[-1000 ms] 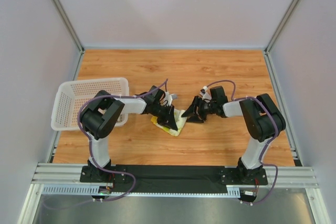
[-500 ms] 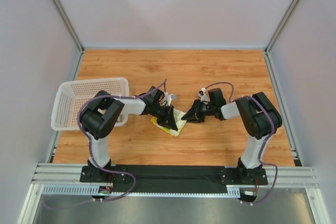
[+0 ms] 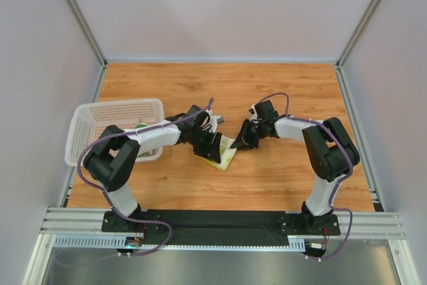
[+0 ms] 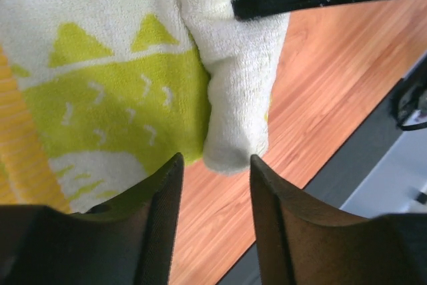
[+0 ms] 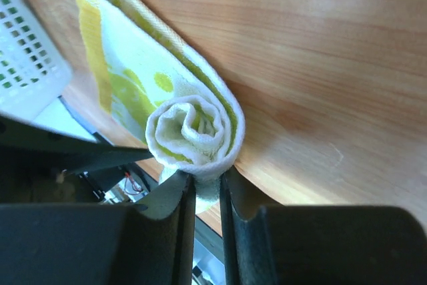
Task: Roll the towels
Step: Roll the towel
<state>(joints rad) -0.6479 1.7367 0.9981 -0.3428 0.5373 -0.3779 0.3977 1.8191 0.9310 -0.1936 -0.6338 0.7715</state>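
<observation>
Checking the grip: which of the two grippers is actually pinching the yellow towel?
The right gripper; its fingers are shut on cloth at the rolled end of the towel. On the left gripper the fingers stand apart, clamping nothing.

Left pincer [image 4: 213,165] apart, right pincer [image 5: 207,188] clamped.

The towel [image 4: 113,91] is white and lime: lime triangles on white, white dashes on lime, with an orange-yellow ribbed band along one edge (the rolled end looks cream). The basket [image 3: 117,105] is white mesh. The table [image 3: 280,85] is orange-brown woodgrain. The left gripper [image 4: 213,165] and right gripper [image 5: 207,188] are black.
</observation>
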